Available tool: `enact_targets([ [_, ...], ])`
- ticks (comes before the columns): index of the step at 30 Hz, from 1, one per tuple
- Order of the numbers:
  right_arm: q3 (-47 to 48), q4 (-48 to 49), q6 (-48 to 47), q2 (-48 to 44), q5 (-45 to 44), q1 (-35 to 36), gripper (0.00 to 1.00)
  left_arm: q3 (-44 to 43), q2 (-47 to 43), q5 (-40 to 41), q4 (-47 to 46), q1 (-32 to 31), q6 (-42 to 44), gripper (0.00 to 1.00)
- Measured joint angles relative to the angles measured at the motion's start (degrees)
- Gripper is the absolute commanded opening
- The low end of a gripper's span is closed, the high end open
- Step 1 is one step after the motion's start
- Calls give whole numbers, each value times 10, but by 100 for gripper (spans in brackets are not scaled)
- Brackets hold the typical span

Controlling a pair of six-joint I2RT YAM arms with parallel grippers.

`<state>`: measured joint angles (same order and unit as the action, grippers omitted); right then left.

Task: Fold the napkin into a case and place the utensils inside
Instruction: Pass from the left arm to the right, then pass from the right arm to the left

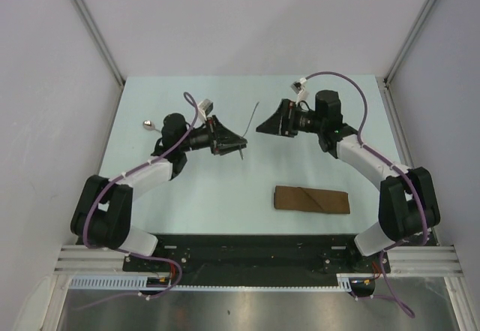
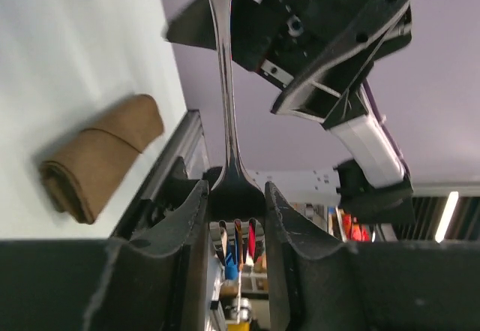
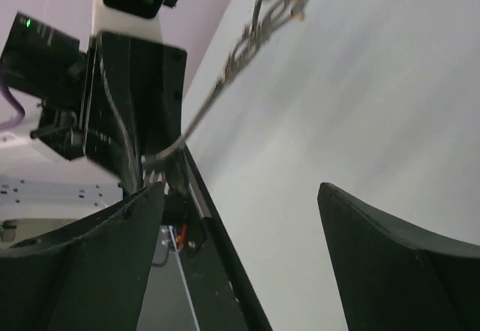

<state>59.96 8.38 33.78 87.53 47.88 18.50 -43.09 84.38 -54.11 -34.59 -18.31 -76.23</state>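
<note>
The napkin (image 1: 311, 200) lies folded as a narrow brown case on the table's right half; the left wrist view shows it as a folded roll (image 2: 97, 158). My left gripper (image 1: 234, 146) is raised above the table's middle and shut on the silver fork (image 1: 253, 116) at its tined end (image 2: 236, 188), the handle (image 2: 223, 61) sticking out towards the right arm. My right gripper (image 1: 262, 127) faces it, open and empty, its fingers (image 3: 390, 263) wide apart just short of the fork's handle (image 3: 225, 83). The spoon (image 1: 150, 126) lies at the table's left, behind the left arm.
Grey walls with metal corner posts (image 1: 94, 27) enclose the pale table (image 1: 225, 196) on three sides. A black rail (image 1: 247, 245) with the arm bases runs along the near edge.
</note>
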Motion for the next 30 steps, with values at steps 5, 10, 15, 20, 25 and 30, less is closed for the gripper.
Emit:
enact_targets([
  [5,31,18,69,10,-51,52,86,6,-25,-8,-47,-44,-17,0],
  [10,24,38,130,10,-100,65,60,42,-27,-8,-92,-77,-39,0],
  [15,14,30,175,9,-133,66,12,52,-23,-11,-98,-96,-38,0],
  [20,-8,-23,246,-12,-195,68,0,7,-34,14,79,-105,108,57],
  [25,-11,-124,295,-52,-270,75,0,-44,-121,235,289,-123,288,63],
  [30,-22,-181,354,-79,-317,78,0,-112,-193,511,409,-285,462,63],
])
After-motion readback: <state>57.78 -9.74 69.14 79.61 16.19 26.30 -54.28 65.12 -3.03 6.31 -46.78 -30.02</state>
